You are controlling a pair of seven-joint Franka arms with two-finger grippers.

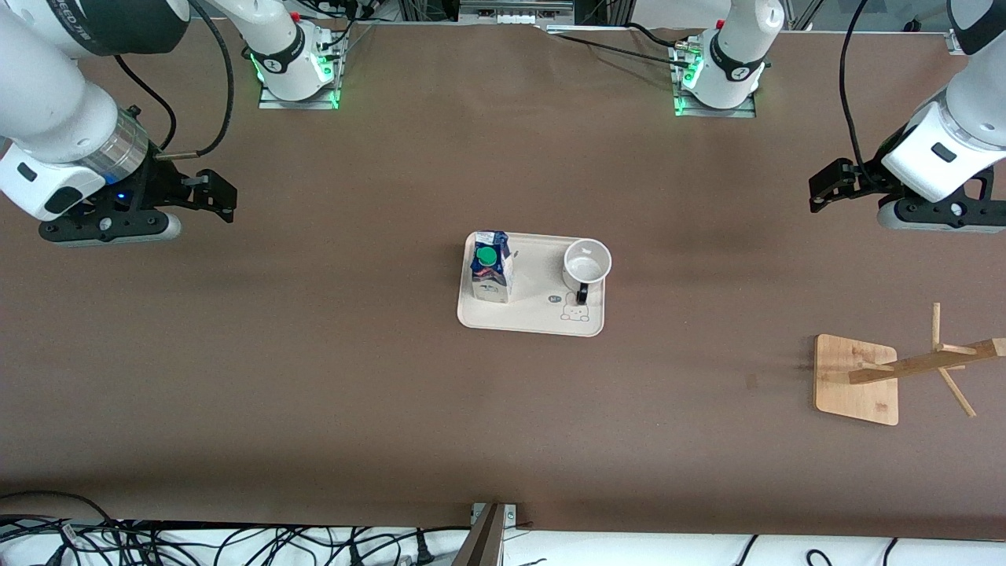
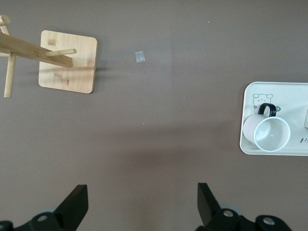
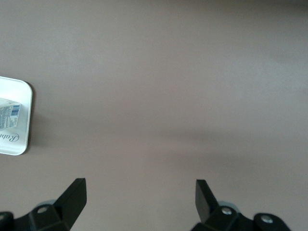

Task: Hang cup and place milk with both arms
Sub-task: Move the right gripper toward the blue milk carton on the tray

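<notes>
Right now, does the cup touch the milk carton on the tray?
Apart. The front view shows bare tray surface between the milk carton and the cup; each stands upright at its own end of the tray.

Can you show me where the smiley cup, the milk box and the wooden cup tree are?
Small white mug with black handle [image 1: 586, 264]: front view, inside bottom.
Blue-and-white milk carton with green cap [image 1: 488, 256]: front view, cap.
Wooden mug rack [image 1: 845, 389]: front view, square base.

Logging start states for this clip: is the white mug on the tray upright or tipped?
Upright. The small white mug with a black loop handle stands on the cream tray, its round open mouth facing up.
</notes>
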